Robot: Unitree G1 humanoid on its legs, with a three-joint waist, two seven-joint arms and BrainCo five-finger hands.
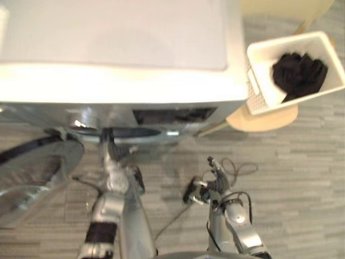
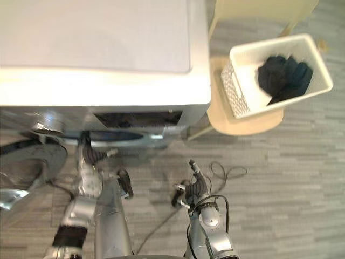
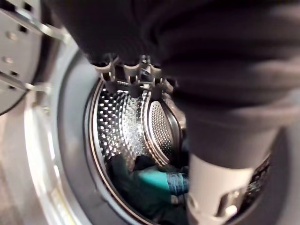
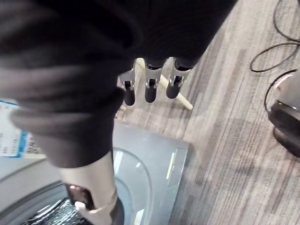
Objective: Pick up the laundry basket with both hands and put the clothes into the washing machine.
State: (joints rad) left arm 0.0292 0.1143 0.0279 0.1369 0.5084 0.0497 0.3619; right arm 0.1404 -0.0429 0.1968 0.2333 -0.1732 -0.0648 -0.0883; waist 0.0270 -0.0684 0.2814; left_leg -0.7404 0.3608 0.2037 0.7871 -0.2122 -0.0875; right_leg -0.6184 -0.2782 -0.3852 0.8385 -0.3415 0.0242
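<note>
Nearest the head camera, the right hand (image 1: 212, 183) hangs at 5 o'clock over the grey wood-plank floor (image 1: 302, 178), well apart from the basket. Its fingers (image 4: 150, 89) are straight and spread from the thumb, holding nothing. At 7 o'clock the left hand (image 1: 111, 150) reaches to the mouth of the perforated steel drum (image 3: 126, 126). Its fingers (image 3: 132, 79) are also straight and relaxed, with nothing in them. Teal and dark clothes (image 3: 159, 180) lie at the bottom of that drum, beyond the fingers and not touched by them.

From 10 to 12 o'clock stands the silver-grey front-loading washing machine (image 1: 118, 48). Its round glass door (image 1: 38, 172) is swung open at 8 o'clock. At 2 o'clock the white plastic laundry basket (image 1: 257, 94) sits upright on a pale wooden chair (image 1: 264, 117), just beside the machine's right side. A heap of black clothes (image 1: 299, 73) lies inside the basket.
</note>
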